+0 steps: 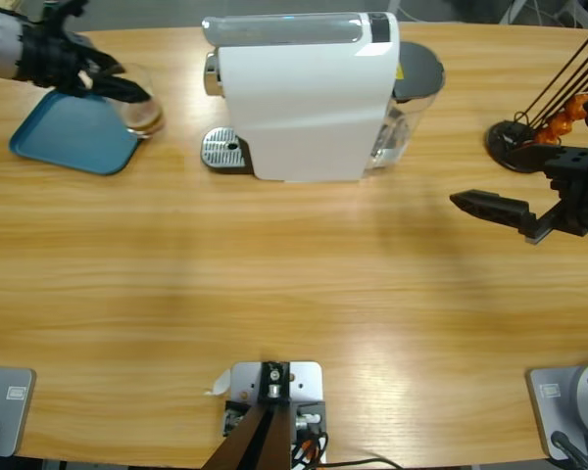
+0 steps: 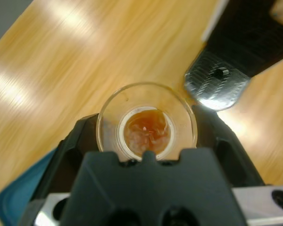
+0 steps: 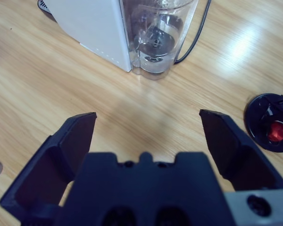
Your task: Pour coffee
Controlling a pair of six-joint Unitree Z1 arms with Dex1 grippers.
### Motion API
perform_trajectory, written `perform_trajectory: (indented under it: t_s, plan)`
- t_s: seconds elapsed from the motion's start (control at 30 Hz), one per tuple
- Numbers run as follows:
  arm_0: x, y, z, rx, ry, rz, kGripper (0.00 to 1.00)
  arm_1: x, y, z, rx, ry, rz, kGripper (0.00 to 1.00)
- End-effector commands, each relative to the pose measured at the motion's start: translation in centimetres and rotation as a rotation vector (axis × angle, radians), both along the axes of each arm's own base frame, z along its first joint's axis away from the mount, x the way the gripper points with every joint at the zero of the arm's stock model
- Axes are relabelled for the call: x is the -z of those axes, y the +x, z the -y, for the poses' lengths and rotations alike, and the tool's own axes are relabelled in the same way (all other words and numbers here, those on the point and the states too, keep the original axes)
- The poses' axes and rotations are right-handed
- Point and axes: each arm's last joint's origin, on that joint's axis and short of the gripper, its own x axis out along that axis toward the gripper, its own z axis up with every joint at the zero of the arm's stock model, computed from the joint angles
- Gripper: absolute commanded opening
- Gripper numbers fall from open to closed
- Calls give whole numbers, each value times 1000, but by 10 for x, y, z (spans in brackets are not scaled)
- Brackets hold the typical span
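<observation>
We see the left end effector [image 2: 146, 141] closed around the clear glass [image 2: 146, 123], which is carried in the air with the coffee [image 2: 145, 132] pooled at its bottom, over the edge of the blue tray [image 1: 64, 137], beside the machine's drip grate [image 1: 223, 150]. The right end effector [image 3: 146, 141], jaws spread wide and holding nothing, hovers over the surface [image 1: 294, 294] well apart, so the left arm governs any pour.
</observation>
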Motion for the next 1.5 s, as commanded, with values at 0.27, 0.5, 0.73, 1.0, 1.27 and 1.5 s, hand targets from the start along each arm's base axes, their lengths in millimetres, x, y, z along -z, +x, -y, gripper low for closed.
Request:
perform_trajectory:
  t_s: [0.27,0.5,0.73,1.0,1.27,1.5]
  plan:
    - [43,-8,-88,-406,-23,-82,0,10,-1,-3,-21,-9,-44,1000]
    - [53,-7,-89,-412,-11,-91,0,11,0,-4,-22,-12,-50,1000]
    - [69,-10,-89,-413,-2,-128,0,11,-1,-3,-22,-10,-47,1000]
    - [79,-14,-87,-392,-14,-151,606,8,-4,-1,-21,4,-34,1000]
    - [58,-28,-83,-348,-82,-83,987,9,-3,-1,-20,1,-38,1000]
    - [31,-49,-84,-390,-62,2,987,8,-6,1,-21,9,-28,1000]
